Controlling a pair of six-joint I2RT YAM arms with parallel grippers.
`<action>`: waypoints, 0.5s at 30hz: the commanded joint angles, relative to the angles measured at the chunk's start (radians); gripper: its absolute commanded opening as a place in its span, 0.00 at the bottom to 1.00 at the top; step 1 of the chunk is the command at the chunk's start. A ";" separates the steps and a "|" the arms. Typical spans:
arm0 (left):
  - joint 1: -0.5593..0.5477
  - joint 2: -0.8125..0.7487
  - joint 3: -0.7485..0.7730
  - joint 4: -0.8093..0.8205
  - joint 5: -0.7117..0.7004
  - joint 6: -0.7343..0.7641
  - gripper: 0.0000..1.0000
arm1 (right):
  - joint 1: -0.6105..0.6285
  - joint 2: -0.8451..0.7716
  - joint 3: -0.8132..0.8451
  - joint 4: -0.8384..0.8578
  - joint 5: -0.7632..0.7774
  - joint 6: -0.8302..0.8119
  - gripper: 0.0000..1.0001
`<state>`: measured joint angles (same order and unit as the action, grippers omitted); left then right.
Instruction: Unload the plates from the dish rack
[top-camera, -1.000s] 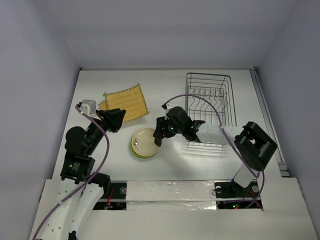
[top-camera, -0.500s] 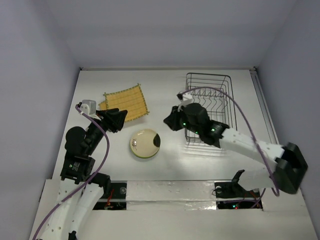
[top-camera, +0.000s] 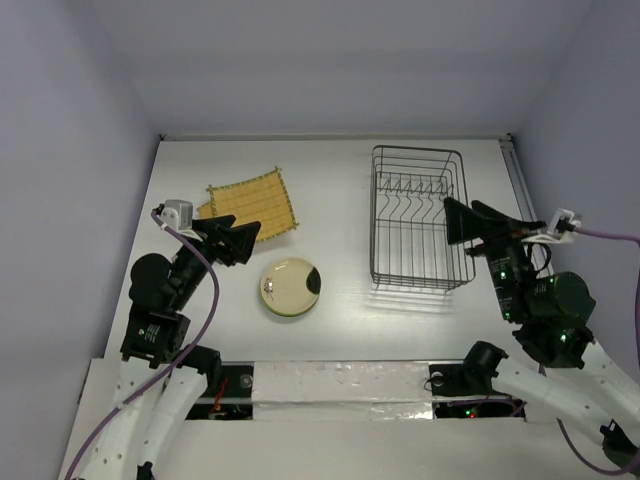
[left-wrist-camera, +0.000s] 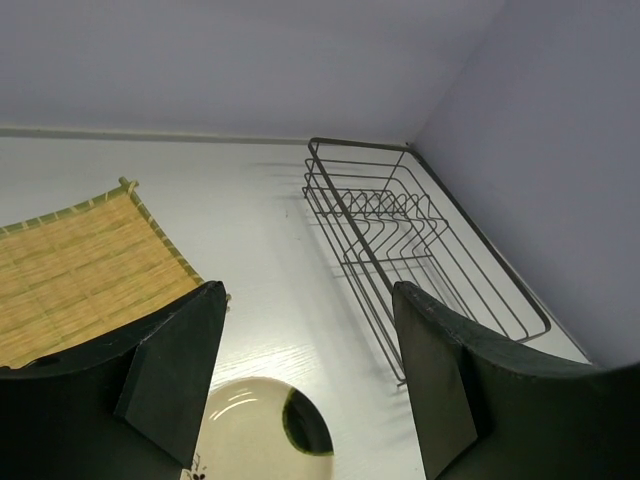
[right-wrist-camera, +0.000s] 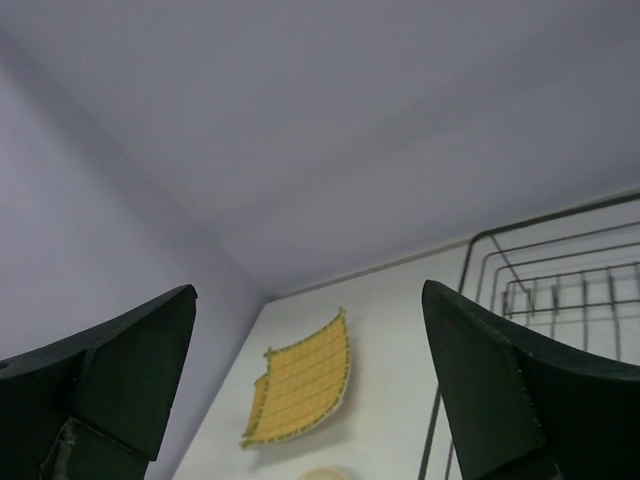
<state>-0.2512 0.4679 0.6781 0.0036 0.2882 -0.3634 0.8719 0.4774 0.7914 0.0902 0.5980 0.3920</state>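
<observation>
The overhead camera looks steeply down from high at the near edge, over the whole surface (top-camera: 330, 170). The left wrist camera sits low, facing across toward the dish rack (left-wrist-camera: 420, 250). The right wrist one tilts up at the far walls. All three catch the rack and the yellow square plate (top-camera: 252, 205).

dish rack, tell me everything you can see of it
The dish rack is a rectangular, open-topped basket of thin dark wire, with a row of upright divider prongs across its far half. It holds nothing. It sits flat on the white table, on the right side, its long axis running away from the arms. The open right gripper hangs over its right rim; whether they touch cannot be judged.
</observation>
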 joint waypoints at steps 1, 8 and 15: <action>0.006 -0.008 0.028 0.056 0.019 -0.006 0.65 | 0.006 -0.031 -0.055 -0.036 0.236 -0.001 1.00; 0.015 -0.005 0.026 0.058 0.012 0.004 0.65 | 0.006 -0.060 -0.090 -0.066 0.322 0.022 1.00; 0.024 -0.009 0.008 0.070 0.008 0.009 0.64 | 0.006 -0.102 -0.104 -0.063 0.335 0.001 1.00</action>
<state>-0.2337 0.4679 0.6781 0.0109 0.2878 -0.3637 0.8719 0.4049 0.6888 0.0059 0.8829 0.3977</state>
